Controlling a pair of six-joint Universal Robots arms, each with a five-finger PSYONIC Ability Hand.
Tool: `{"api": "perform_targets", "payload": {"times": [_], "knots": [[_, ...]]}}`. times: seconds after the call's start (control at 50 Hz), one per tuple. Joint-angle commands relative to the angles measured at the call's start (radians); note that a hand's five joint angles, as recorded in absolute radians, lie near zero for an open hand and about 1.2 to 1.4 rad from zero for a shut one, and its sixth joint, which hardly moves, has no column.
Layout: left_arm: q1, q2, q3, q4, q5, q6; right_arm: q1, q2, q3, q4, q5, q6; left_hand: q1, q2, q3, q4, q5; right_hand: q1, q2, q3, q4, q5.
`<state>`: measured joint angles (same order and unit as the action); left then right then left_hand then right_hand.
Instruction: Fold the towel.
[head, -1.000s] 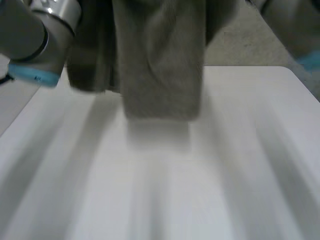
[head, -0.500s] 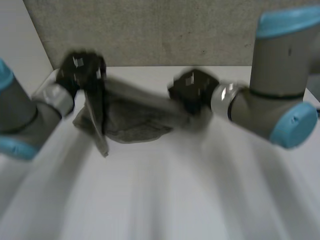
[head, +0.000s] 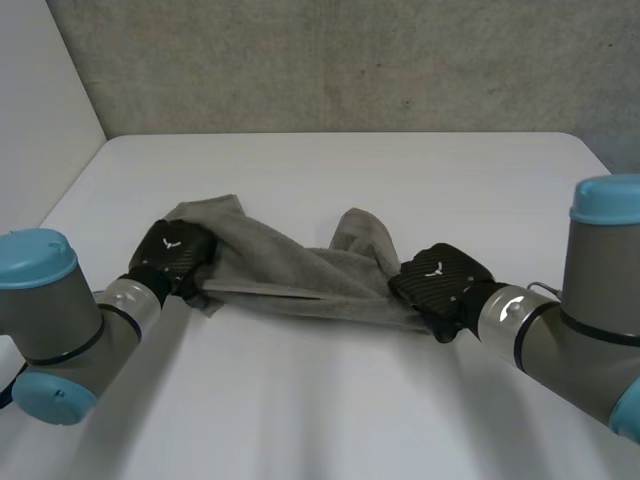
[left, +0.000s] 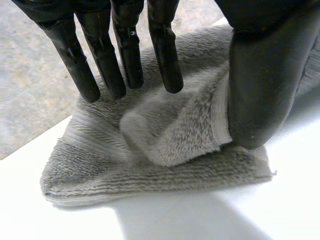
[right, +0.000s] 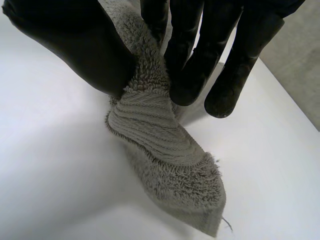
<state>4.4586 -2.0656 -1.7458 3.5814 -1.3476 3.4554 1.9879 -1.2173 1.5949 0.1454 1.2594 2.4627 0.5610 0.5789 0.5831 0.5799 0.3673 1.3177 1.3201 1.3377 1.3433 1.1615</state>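
across the middle of the white table (head: 330, 400) the grey towel (head: 290, 270) lies bunched in a long band between the two hands. the left hand (head: 172, 255) pinches its left end, thumb (left: 255, 75) against a raised fold, fingers (left: 125, 55) on the pile behind. the right hand (head: 438, 275) is clamped on the right end, and a hemmed corner (right: 210, 210) trails onto the table below it. bare tabletop lies all around, widest on the robot's side.

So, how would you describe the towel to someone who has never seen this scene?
On the white table, stretched between the left hand and the right hand, which pinch its ends, lies the towel. It is the one soft thing there: grey, fluffy, bunched, ribbed at the hem.
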Motion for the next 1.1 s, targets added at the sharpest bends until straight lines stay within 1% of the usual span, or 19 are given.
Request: {"api": "perform_targets", "payload": {"times": [0.02,0.06,0.08,0.12,0.18,0.34,0.52,0.58,0.62,0.64,0.66,0.68,0.72,0.74,0.78,0.92,1.0,1.04,1.1], "knots": [[-0.053,-0.025,0.006,0.06,-0.024,-0.087,-0.06,-0.036,0.095,-0.112,0.002,0.082,-0.028,-0.045,-0.05,-0.046,-0.008,0.079,0.076,0.059,0.053,0.06],[-0.067,-0.04,0.008,0.069,-0.024,-0.107,-0.087,-0.056,0.121,-0.138,-0.005,0.16,-0.025,-0.042,-0.047,-0.043,-0.005,0.079,0.076,0.059,0.053,0.06],[-0.067,-0.041,0.008,0.069,-0.024,-0.107,-0.087,-0.056,0.122,-0.138,-0.005,0.16,-0.025,-0.042,-0.047,-0.043,-0.005,0.079,0.076,0.059,0.053,0.06],[-0.085,-0.051,0.011,0.069,-0.024,-0.122,-0.113,-0.06,0.146,-0.168,-0.011,0.228,-0.019,-0.037,-0.041,-0.038,0.0,0.079,0.076,0.059,0.053,0.06],[-0.108,-0.053,0.011,0.059,-0.022,-0.14,-0.124,-0.06,0.164,-0.196,-0.018,0.255,-0.019,-0.037,-0.041,-0.038,0.001,0.079,0.076,0.059,0.053,0.06],[-0.148,-0.036,-0.007,0.057,-0.025,-0.177,-0.155,-0.06,0.195,-0.243,-0.018,0.271,-0.025,-0.042,-0.047,-0.043,-0.005,0.079,0.076,0.059,0.053,0.06],[-0.147,-0.05,0.026,0.079,-0.028,-0.209,-0.195,-0.059,0.198,-0.26,-0.018,0.272,-0.013,-0.031,-0.035,-0.032,0.006,0.079,0.076,0.059,0.053,0.06],[-0.147,-0.065,0.054,0.094,-0.058,-0.231,-0.207,-0.06,0.198,-0.267,-0.017,0.272,-0.007,-0.025,-0.029,-0.026,0.012,0.079,0.076,0.059,0.053,0.06],[-0.147,-0.096,0.078,0.109,-0.123,-0.237,-0.211,-0.059,0.197,-0.267,-0.017,0.272,0.002,-0.016,-0.02,-0.017,0.021,0.079,0.076,0.059,0.053,0.06],[-0.147,-0.096,0.078,0.109,-0.124,-0.237,-0.212,-0.059,0.197,-0.267,-0.017,0.272,0.002,-0.016,-0.02,-0.017,0.021,0.079,0.076,0.059,0.053,0.06],[-0.147,-0.103,0.095,0.117,-0.165,-0.239,-0.216,-0.059,0.198,-0.268,-0.018,0.272,0.005,-0.013,-0.017,-0.014,0.024,0.079,0.076,0.059,0.053,0.06],[-0.147,-0.103,0.095,0.117,-0.165,-0.239,-0.216,-0.059,0.198,-0.268,-0.018,0.272,0.005,-0.013,-0.017,-0.014,0.024,0.079,0.076,0.059,0.053,0.06],[-0.147,-0.125,0.126,0.122,-0.229,-0.24,-0.216,-0.059,0.2,-0.271,-0.017,0.272,0.016,-0.001,-0.006,-0.002,0.036,0.079,0.076,0.059,0.053,0.06],[-0.147,-0.125,0.126,0.122,-0.229,-0.24,-0.216,-0.059,0.2,-0.271,-0.017,0.272,0.017,-0.001,-0.006,-0.002,0.036,0.079,0.076,0.059,0.053,0.06],[-0.147,-0.148,0.155,0.122,-0.268,-0.24,-0.215,-0.057,0.203,-0.273,-0.018,0.272,0.022,0.004,0.0,0.004,0.042,0.079,0.076,0.059,0.053,0.06],[-0.147,-0.18,0.181,0.119,-0.301,-0.231,-0.212,-0.053,0.209,-0.279,-0.018,0.272,0.043,0.025,0.021,0.024,0.062,0.079,0.076,0.059,0.053,0.06],[-0.145,-0.179,0.184,0.119,-0.343,-0.228,-0.216,-0.053,0.209,-0.288,-0.018,0.272,0.046,0.028,0.024,0.027,0.065,0.079,0.076,0.059,0.053,0.06],[-0.131,-0.169,0.187,0.112,-0.384,-0.225,-0.218,-0.053,0.211,-0.297,-0.017,0.272,0.046,0.028,0.024,0.027,0.065,0.079,0.076,0.059,0.053,0.06],[-0.122,-0.145,0.186,0.109,-0.406,-0.223,-0.219,-0.051,0.211,-0.303,-0.017,0.272,0.043,0.025,0.021,0.024,0.062,0.079,0.076,0.059,0.053,0.06]]}}
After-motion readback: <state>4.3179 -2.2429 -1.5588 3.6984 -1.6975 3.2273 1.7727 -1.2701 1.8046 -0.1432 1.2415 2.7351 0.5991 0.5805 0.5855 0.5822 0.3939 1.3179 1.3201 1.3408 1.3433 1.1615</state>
